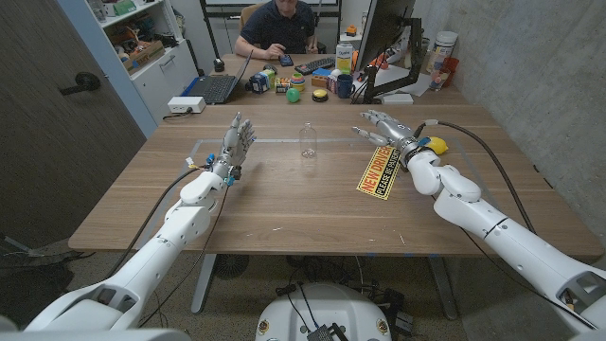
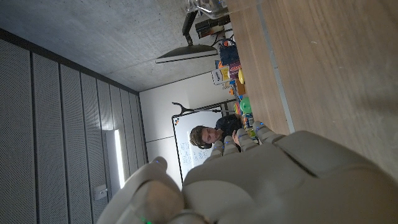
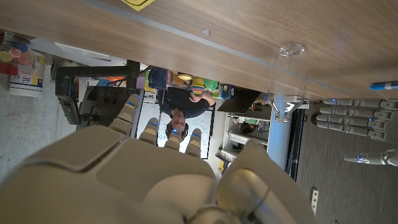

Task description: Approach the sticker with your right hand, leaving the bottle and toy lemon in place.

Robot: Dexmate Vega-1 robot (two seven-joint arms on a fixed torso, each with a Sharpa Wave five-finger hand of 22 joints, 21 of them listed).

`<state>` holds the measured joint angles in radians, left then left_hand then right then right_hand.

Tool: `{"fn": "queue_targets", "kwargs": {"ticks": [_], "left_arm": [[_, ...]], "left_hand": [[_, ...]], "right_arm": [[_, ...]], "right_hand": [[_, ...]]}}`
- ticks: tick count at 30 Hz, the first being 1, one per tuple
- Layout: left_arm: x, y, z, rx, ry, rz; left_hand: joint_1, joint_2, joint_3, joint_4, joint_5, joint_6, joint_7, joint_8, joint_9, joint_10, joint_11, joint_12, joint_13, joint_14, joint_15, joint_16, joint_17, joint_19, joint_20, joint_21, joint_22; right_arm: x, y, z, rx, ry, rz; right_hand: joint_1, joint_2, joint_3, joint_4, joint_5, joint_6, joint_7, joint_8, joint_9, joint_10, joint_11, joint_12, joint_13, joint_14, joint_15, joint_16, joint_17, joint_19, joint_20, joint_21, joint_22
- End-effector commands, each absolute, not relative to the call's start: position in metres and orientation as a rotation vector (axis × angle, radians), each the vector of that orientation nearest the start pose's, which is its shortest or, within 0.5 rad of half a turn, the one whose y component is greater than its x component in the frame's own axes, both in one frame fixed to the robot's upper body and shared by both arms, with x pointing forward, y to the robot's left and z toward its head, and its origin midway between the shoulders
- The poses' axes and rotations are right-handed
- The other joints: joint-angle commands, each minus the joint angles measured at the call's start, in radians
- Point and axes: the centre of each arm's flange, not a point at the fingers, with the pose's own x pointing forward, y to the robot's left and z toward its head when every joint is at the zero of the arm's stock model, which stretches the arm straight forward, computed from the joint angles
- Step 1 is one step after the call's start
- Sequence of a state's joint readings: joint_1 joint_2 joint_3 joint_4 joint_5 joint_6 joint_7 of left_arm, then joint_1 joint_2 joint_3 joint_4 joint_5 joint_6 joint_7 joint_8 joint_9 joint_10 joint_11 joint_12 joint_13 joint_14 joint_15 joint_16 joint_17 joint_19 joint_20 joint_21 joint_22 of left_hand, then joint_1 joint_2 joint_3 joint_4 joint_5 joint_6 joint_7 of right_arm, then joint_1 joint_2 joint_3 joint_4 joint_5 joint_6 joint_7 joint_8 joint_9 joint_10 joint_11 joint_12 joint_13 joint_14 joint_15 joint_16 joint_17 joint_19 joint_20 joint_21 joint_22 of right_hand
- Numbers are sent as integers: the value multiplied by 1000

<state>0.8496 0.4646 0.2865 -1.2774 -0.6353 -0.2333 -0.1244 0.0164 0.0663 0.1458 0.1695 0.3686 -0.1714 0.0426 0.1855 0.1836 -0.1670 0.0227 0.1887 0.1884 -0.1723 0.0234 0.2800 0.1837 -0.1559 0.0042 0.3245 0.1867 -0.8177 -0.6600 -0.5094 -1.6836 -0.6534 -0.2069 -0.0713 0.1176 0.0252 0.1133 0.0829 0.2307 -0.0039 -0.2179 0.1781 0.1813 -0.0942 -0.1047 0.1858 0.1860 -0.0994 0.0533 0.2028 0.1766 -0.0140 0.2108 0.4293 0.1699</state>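
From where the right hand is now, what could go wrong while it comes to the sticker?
1. The toy lemon lies right beside the right hand's wrist, so turning or lowering the arm may push it.
2. The sticker lies below the hand and wrist, nearer the robot than the fingers, so the hand must pull back; a sideways sweep instead might reach the clear bottle.

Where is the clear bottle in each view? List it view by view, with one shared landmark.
Head view: bottle mid-table, by the tape line.
Left wrist view: clear shape beside the monitor foot, probably it.
Right wrist view: standing on the table by the tape line, view inverted.
Shared landmark: the seated person behind the table.
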Motion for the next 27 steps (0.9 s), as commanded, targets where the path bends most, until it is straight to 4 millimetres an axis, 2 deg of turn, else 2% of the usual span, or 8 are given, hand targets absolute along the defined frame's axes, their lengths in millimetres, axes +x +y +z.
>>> {"fn": "queue_targets", "kwargs": {"ticks": [1, 7, 11, 13, 16, 23, 25, 27], "left_arm": [[654, 299, -33, -70, -560, -231], [654, 297, -32, -67, -566, -234], [653, 296, -31, -64, -569, -235], [652, 296, -31, -63, -571, -237], [651, 295, -30, -61, -575, -237], [647, 296, -29, -56, -582, -233], [646, 296, -29, -57, -583, -233], [645, 295, -30, -58, -583, -234]], "left_hand": [[1, 81, -6, 5, 3, -72, -10, 7, 2, -88, 3, 3, 3, -140, 6, -1, 5, 2, 6, -4, 3], [1, 81, -8, 5, 3, -73, -9, 6, 2, -87, 1, 3, 3, -139, 5, -2, 5, 4, 5, -6, 3], [1, 81, -8, 5, 3, -73, -9, 6, 2, -87, 2, 3, 3, -139, 5, -3, 5, 4, 4, -8, 3], [1, 81, -9, 5, 3, -73, -7, 6, 2, -87, 3, 3, 3, -139, 5, -3, 5, 5, 3, -8, 3], [1, 80, -9, 5, 3, -74, -7, 6, 2, -87, 2, 3, 3, -139, 6, -3, 5, 5, 3, -9, 3], [1, 80, -11, 5, 3, -74, -8, 5, 2, -87, 2, 3, 3, -138, 5, -4, 5, 6, 3, -12, 3], [1, 80, -11, 5, 3, -74, -8, 5, 2, -87, 3, 2, 3, -138, 5, -4, 5, 6, 3, -13, 3], [1, 80, -11, 5, 3, -74, -8, 5, 2, -86, 3, 3, 3, -137, 5, -4, 4, 7, 4, -13, 3]], "right_arm": [[621, -222, 13, -1462, -565, -130], [622, -229, 10, -1478, -543, -141], [624, -233, 8, -1504, -514, -139], [624, -234, 7, -1536, -497, -139], [626, -235, 5, -1586, -458, -133], [629, -238, 1, -1640, -382, -95], [629, -238, 1, -1660, -361, -85], [630, -238, 0, -1674, -350, -83]], "right_hand": [[20, -4, 0, -8, 10, 26, -2, 18, 5, 29, 13, 16, 2, 22, -3, 12, 1, 16, 5, -7, 5], [28, -12, -12, -14, 17, 98, -1, 38, 8, 69, 41, 22, 3, 55, -4, 19, 1, 46, 5, -24, 5], [30, -12, -14, -16, 19, 117, -1, 42, 9, 78, 40, 22, 3, 67, -4, 21, 1, 58, 5, -27, 5], [42, -9, -14, -22, 22, 147, -1, 46, 8, 90, 38, 21, 3, 77, -5, 20, 0, 78, 4, -33, 5], [66, -5, -14, -36, 27, 169, -2, 40, 7, 88, 37, 12, 3, 74, -3, 13, 0, 100, 6, -51, 4], [81, -1, -11, -43, 30, 176, -3, 38, 7, 88, 27, 10, 3, 67, -7, 8, 0, 102, 6, -59, 4], [119, 8, 0, -64, 34, 163, -3, 29, 5, 94, 25, 10, 3, 75, -9, 8, -1, 109, 5, -72, 3], [137, 10, 5, -74, 35, 158, -3, 25, 5, 91, 27, 8, 3, 79, -7, 9, -1, 115, 5, -76, 4]]}}
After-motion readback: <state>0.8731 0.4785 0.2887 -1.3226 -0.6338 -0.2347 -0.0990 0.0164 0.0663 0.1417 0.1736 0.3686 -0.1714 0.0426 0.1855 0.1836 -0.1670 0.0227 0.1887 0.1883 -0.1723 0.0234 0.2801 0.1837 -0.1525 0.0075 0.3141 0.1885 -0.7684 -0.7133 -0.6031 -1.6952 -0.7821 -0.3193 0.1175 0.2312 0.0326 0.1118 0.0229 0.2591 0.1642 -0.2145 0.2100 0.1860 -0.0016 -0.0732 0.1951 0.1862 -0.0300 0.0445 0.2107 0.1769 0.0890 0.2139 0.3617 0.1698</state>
